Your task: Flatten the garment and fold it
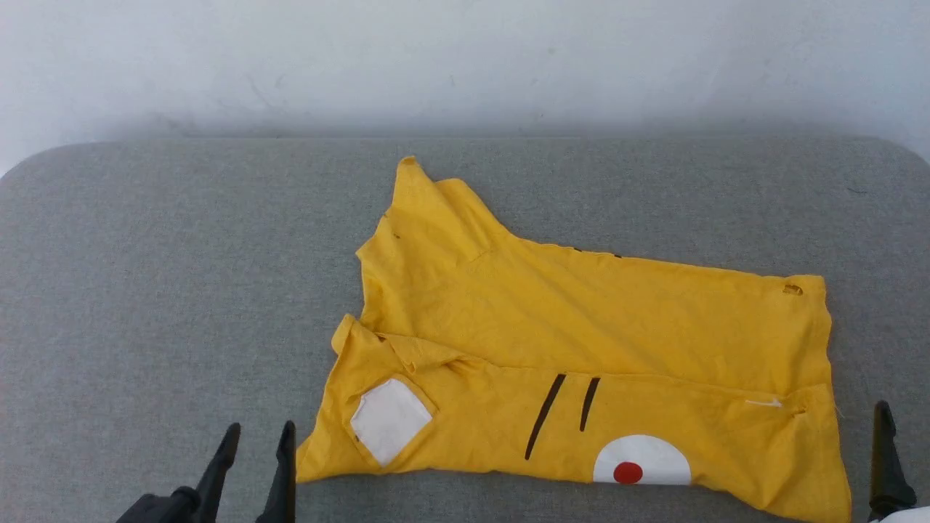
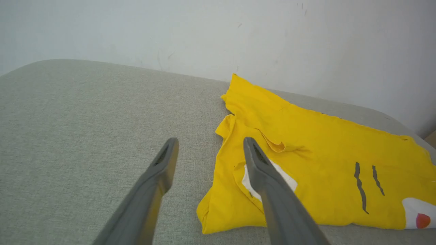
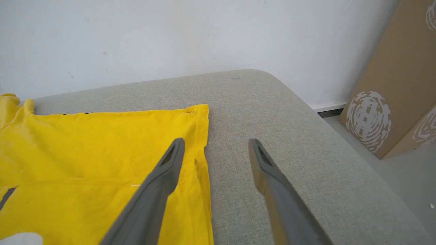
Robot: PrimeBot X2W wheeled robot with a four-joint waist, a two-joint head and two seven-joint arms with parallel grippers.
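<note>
The left claw is showing two long dark fingers, tapering from a black base. Up close they are looking matte grey, each plain with a rounded tip. The right claw is matching them, with white casing showing beneath.
</note>
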